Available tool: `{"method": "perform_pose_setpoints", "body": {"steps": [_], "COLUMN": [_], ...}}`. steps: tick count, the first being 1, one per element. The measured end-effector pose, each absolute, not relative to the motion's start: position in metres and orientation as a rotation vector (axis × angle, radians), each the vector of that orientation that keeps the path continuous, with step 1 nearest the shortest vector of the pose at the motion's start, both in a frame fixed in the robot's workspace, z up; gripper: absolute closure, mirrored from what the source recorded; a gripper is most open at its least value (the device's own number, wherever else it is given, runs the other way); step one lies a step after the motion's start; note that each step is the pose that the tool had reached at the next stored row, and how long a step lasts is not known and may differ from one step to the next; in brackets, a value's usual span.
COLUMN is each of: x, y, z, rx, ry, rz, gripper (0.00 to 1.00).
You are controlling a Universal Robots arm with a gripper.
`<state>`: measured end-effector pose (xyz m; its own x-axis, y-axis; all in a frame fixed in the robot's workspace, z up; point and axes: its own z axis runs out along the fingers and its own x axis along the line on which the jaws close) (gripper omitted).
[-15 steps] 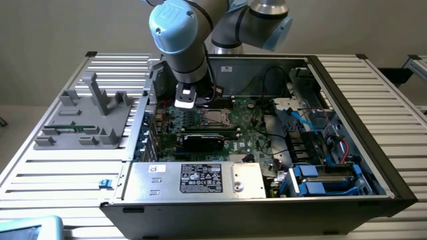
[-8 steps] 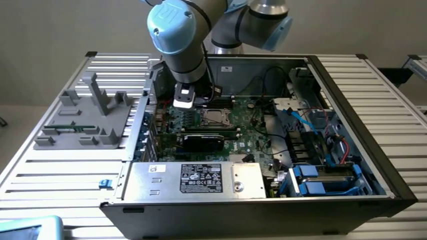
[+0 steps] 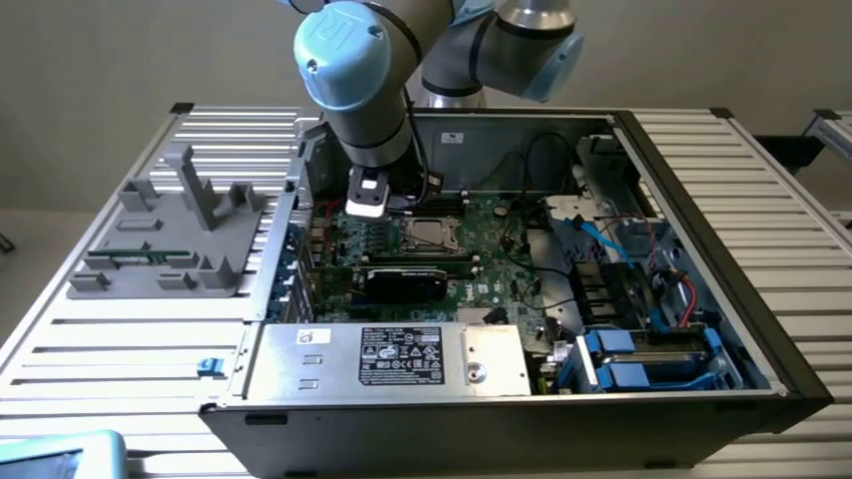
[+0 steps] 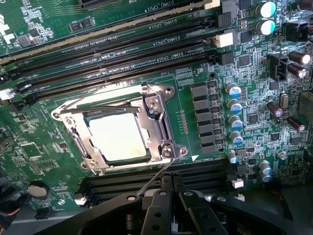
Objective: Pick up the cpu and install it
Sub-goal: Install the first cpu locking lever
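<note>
The cpu [image 4: 119, 136] sits in its metal socket frame [image 4: 157, 128] on the motherboard [image 4: 205, 122], while the gripper [image 4: 172, 188] hovers above, fingers closed and empty.

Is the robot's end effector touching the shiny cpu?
Apart. The wrist view shows the cpu seated in its socket frame, with green board between it and the shut end effector.

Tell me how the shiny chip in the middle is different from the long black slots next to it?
The cpu is a pale, silvery square; the memory slots are long, thin and black. The cpu is framed by a metal bracket; the slots lie bare and look empty. There is one cpu but several slots, side by side. Both sit flat on the green motherboard.
</note>
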<state>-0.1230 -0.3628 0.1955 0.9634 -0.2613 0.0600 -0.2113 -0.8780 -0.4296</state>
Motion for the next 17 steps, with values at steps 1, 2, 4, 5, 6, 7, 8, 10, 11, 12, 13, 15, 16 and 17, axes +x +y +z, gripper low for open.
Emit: {"method": "perform_pose_setpoints", "body": {"steps": [1, 2, 4, 5, 6, 7, 8, 10, 11, 12, 13, 15, 16, 17], "x": [-0.1229, -0.1226, -0.1218, -0.1215, -0.1211, -0.1207, -0.1204, -0.1194, -0.1189, -0.1184, -0.1181, -0.1172, -0.1168, -0.1164], "y": [-0.3628, -0.3628, -0.3628, -0.3628, -0.3628, -0.3628, -0.3628, -0.3628, -0.3628, -0.3628, -0.3628, -0.3628, -0.3628, -0.3628], "z": [0.1953, 0.1951, 0.1948, 0.1947, 0.1945, 0.1943, 0.1941, 0.1934, 0.193, 0.1926, 0.1923, 0.192, 0.1919, 0.1918], "rx": [-2.683, -2.683, -2.682, -2.682, -2.682, -2.683, -2.682, -2.683, -2.682, -2.683, -2.683, -2.683, -2.682, -2.682], "ry": [0.339, 0.339, 0.339, 0.339, 0.339, 0.339, 0.339, 0.339, 0.339, 0.339, 0.34, 0.34, 0.34, 0.34], "rz": [-0.161, -0.161, -0.162, -0.162, -0.161, -0.161, -0.162, -0.161, -0.161, -0.161, -0.161, -0.162, -0.162, -0.162], "gripper": [0.88, 0.88, 0.88, 0.88, 0.88, 0.88, 0.88, 0.88, 0.88, 0.88, 0.88, 0.88, 0.88, 0.88]}}
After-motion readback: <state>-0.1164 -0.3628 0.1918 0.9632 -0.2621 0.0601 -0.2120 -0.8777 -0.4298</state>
